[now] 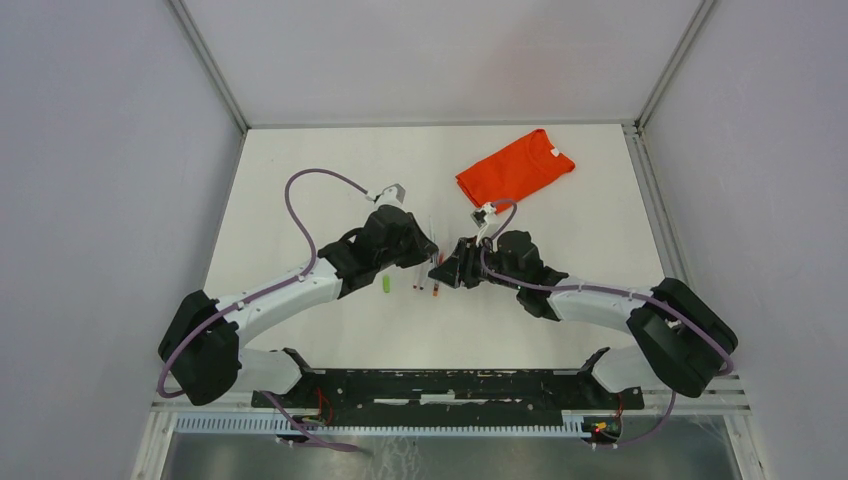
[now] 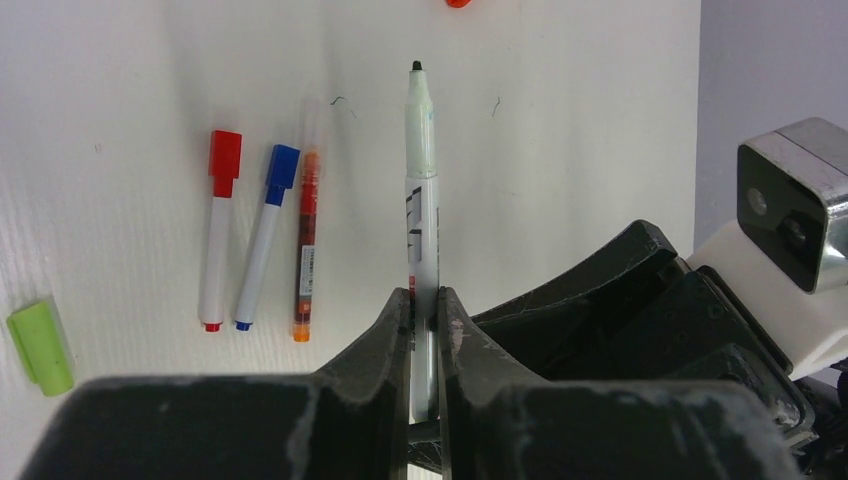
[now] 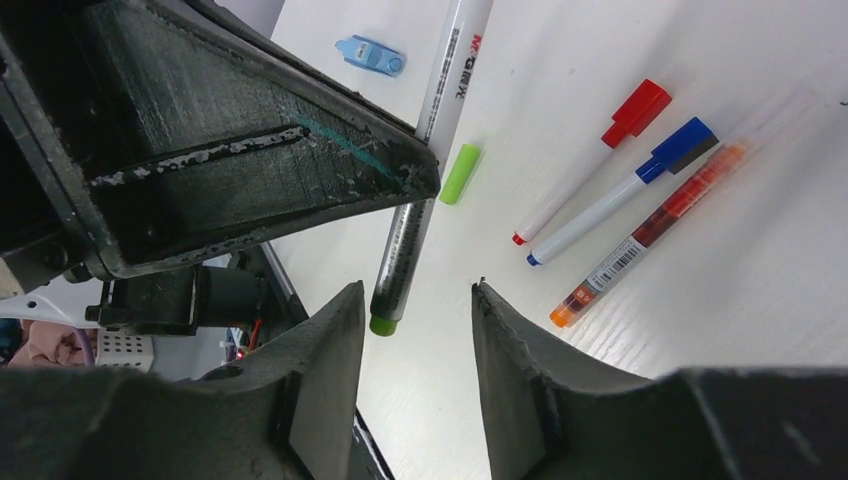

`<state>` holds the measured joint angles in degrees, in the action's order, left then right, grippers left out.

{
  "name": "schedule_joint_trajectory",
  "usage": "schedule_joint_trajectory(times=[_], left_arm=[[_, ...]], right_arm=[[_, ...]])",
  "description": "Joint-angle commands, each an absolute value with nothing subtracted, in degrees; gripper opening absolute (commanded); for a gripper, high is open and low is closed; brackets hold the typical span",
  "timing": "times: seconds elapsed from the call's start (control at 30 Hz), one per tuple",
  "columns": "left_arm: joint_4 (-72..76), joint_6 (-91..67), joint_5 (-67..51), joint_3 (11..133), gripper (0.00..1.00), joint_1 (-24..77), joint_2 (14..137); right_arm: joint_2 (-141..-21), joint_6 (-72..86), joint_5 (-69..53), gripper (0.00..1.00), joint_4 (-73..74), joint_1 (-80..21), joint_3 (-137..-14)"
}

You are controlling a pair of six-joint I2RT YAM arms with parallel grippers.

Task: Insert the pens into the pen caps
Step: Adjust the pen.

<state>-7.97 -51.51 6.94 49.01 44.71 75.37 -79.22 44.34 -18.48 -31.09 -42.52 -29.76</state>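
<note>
My left gripper (image 2: 425, 295) is shut on a white-barrelled pen (image 2: 422, 200) whose bare dark tip points away from me. That pen (image 3: 440, 100) runs down to a green rear end just in front of my right gripper (image 3: 418, 290). The right gripper is open, and the green end sits close to its left finger without being clamped. A green pen cap (image 2: 40, 347) lies loose on the table, also seen as the green cap (image 3: 460, 173). Three capped pens lie side by side: red (image 2: 217, 230), blue (image 2: 262, 240) and orange with a clear cap (image 2: 307, 240). Both grippers meet mid-table (image 1: 440, 260).
A folded orange shirt (image 1: 515, 167) lies at the back right of the table. A small light-blue piece (image 3: 370, 55) rests beyond the green cap. An orange bit (image 2: 457, 2) shows at the top edge of the left wrist view. The left arm's black finger (image 3: 250, 150) fills the upper left of the right wrist view.
</note>
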Motion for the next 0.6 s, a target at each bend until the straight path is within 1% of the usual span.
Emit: schedule_joint_trajectory(times=[0.0,0.2,0.47,0.57], left_arm=[[-5.14,-49.00,6.28,49.18,0.08,44.92,74.10],[-5.02,-49.02,6.24,48.57,0.07,44.92,73.70],[-3.79,-48.71,6.06,47.44,0.08,44.98,72.76],[-3.12,-48.40,5.99,46.92,0.12,44.95,72.16]], right_arm=[[-80.43,45.43,-19.86,0.47,-36.44,-42.08,-32.29],[-80.95,45.14,-20.11,0.35,-37.22,-41.68,-32.45],[-81.39,44.77,-20.84,0.14,-37.53,-41.33,-32.30],[-81.43,44.87,-21.27,0.06,-38.24,-41.18,-32.00]])
